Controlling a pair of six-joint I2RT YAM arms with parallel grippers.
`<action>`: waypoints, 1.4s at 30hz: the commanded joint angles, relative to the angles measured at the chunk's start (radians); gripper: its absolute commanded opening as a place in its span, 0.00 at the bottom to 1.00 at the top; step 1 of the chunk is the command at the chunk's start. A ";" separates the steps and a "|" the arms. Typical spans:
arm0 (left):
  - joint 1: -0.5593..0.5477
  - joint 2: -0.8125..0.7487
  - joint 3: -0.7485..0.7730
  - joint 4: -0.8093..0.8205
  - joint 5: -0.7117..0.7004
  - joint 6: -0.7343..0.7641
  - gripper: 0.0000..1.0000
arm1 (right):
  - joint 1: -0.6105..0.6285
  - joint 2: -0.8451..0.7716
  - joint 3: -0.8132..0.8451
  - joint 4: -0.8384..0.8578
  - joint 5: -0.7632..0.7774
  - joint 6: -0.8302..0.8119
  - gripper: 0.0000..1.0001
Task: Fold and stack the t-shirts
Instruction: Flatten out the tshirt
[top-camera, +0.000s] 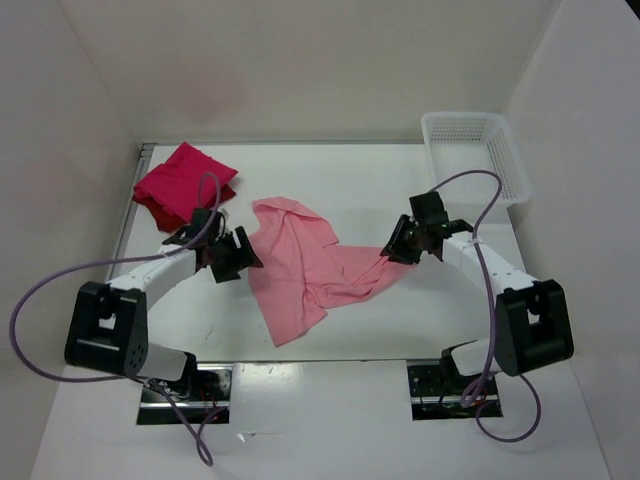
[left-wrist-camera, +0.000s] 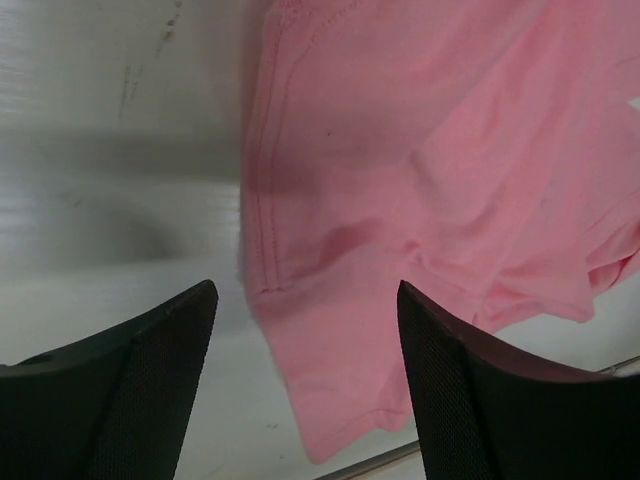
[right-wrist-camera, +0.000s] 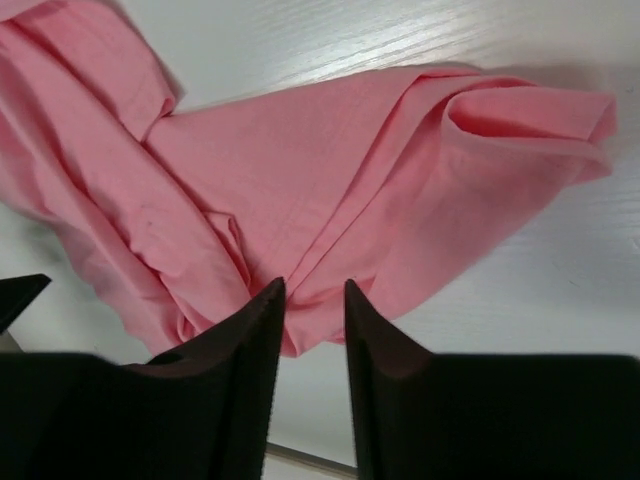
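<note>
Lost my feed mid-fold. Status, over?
Left gripper open, right gripper open, narrower. Pink t-shirt rumpled between them, not folded. Nothing in the way; red t-shirts piled far left.

- Bright, even light from overhead floods my white surface (top-camera: 400, 200); shadows fall soft.
- My left wrist view is blurred, smearing the salmon-pink cloth t-shirt (left-wrist-camera: 420, 150).
- My jaws show as dark, underexposed silhouettes.
</note>
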 joint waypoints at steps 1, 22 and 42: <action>-0.038 0.074 0.012 0.118 0.049 -0.041 0.80 | 0.005 0.036 0.002 0.100 -0.008 0.011 0.41; 0.096 0.317 0.457 0.002 -0.116 0.134 0.93 | 0.005 -0.045 -0.029 0.109 0.068 0.094 0.46; 0.353 0.120 0.056 0.063 -0.199 -0.019 0.49 | 0.015 -0.246 -0.093 0.077 -0.017 0.105 0.21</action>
